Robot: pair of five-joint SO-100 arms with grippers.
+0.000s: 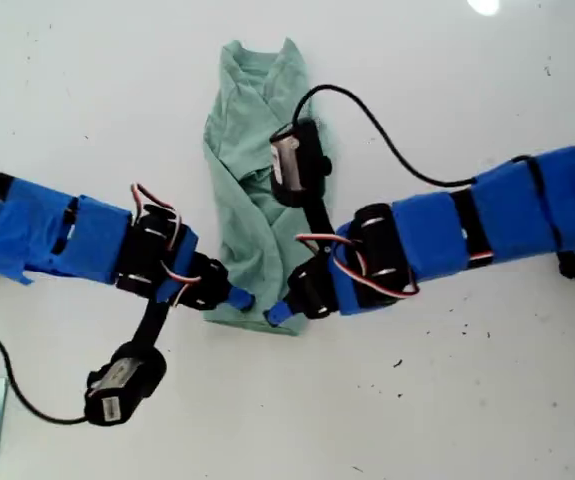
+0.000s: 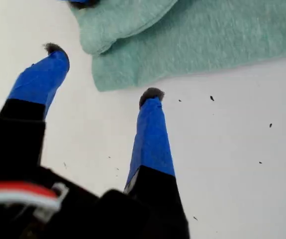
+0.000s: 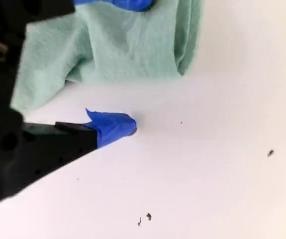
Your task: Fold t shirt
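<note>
The t shirt (image 1: pixel 252 190) lies bunched into a long, rumpled strip in the middle of the white tabletop (image 1: pixel 467 400), with both arms reaching in to its lower end in the exterior view. My first claw (image 2: pixel 104 72) is spread wide and empty, just short of a corner of the cloth. My second claw (image 3: pixel 112 125) is open, with a blue-taped finger near the shirt's edge, but I cannot tell how far.

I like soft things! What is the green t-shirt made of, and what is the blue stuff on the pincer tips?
The t-shirt looks like soft, matte, speckled knit cloth; it bunches into folds. The fingertips of my first pincer seem wrapped in matte blue tape, slightly wrinkled.
</note>
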